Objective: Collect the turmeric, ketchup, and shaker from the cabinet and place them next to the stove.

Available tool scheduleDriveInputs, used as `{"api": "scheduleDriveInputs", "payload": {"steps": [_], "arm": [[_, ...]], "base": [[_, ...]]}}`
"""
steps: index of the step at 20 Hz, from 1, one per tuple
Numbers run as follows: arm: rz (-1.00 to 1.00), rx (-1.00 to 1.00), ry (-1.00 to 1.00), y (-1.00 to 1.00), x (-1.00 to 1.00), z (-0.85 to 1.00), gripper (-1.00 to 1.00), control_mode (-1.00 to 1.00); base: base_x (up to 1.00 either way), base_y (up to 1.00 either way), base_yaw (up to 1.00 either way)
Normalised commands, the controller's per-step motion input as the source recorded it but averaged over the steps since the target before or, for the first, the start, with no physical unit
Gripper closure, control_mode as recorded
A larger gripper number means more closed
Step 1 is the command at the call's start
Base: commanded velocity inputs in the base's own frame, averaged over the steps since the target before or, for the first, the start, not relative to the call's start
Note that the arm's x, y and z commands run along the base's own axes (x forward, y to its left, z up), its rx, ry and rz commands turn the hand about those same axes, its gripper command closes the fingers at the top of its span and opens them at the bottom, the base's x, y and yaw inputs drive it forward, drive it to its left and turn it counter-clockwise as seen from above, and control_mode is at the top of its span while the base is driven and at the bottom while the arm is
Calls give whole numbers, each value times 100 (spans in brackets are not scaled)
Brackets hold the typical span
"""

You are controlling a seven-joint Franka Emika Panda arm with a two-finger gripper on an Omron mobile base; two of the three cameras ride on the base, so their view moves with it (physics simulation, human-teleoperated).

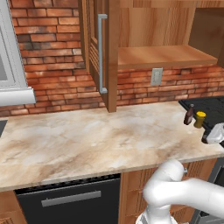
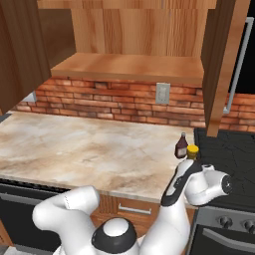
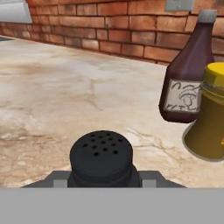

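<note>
In the hand view my gripper (image 3: 103,177) is shut on the black shaker (image 3: 101,155), whose perforated top sits between the grey fingers low over the marbled counter (image 3: 65,96). Just right of it and slightly farther off stand the maroon ketchup (image 3: 186,83) and the yellow-capped turmeric (image 3: 211,118), upright and side by side. From the base, the ketchup (image 1: 189,115) and turmeric (image 1: 200,119) stand at the counter's right end beside the black stove (image 1: 210,107), with my hand (image 1: 210,136) just in front of them. The wooden cabinet (image 1: 162,57) stands open above.
The cabinet door with its long grey handle (image 1: 102,52) hangs open over the counter's middle. A wall outlet (image 1: 156,76) sits in the brick wall. A black dishwasher front (image 1: 65,201) lies below the counter edge. A white-framed window with a sill sits at the far left.
</note>
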Motion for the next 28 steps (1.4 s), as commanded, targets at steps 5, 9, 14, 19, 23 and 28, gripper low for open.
{"api": "scheduleDriveInputs", "payload": {"steps": [5,9,14,19,23,28], "arm": [[0,0,0,-18,0,-7,100,-100],[0,0,0,-16,6,-10,100,-100],[2,0,0,-16,9,-13,100,-100],[1,0,0,-4,3,-21,-100,-100],[0,0,-2,0,-10,-3,-100,-100],[0,0,-1,0,-26,5,-100,-100]], "base": [[0,0,0],[0,0,0],[0,0,0],[0,0,0],[0,0,0],[0,0,0]]}}
